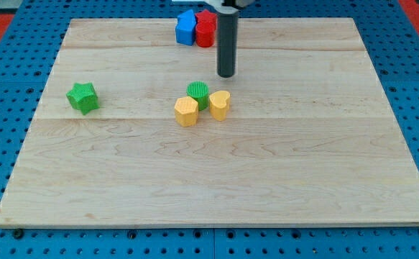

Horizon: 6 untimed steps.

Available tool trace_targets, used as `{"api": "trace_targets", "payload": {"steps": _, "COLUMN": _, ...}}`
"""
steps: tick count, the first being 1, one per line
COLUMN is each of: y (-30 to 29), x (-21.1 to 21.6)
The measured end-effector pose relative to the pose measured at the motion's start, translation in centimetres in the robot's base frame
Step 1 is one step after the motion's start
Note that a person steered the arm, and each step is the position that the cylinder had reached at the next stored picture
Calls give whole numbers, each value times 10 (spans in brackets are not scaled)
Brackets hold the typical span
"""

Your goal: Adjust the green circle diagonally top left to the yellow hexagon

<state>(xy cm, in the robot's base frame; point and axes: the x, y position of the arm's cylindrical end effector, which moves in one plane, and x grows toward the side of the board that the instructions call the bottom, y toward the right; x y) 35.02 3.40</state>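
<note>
The green circle [198, 93] sits near the board's middle. It touches the yellow hexagon [186, 111], which lies at its lower left, and a second yellow block with a rounded, heart-like shape [219, 105] at its right. My tip [226, 75] stands just above and to the right of the green circle, a short gap away from it.
A green star [83, 98] lies at the view's left. A blue block [186, 28] and a red block [205, 28] sit together at the top edge, behind the rod. The wooden board [302, 180] rests on a blue pegboard surface.
</note>
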Motion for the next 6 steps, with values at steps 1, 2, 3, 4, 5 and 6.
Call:
{"api": "trace_targets", "payload": {"steps": 1, "y": -2, "x": 19}}
{"api": "trace_targets", "payload": {"steps": 2, "y": -31, "x": 28}}
{"api": "trace_targets", "payload": {"steps": 3, "y": -86, "x": 38}}
{"api": "trace_targets", "payload": {"steps": 4, "y": -116, "x": 44}}
{"api": "trace_targets", "payload": {"steps": 5, "y": -77, "x": 42}}
{"api": "trace_targets", "payload": {"steps": 6, "y": -44, "x": 44}}
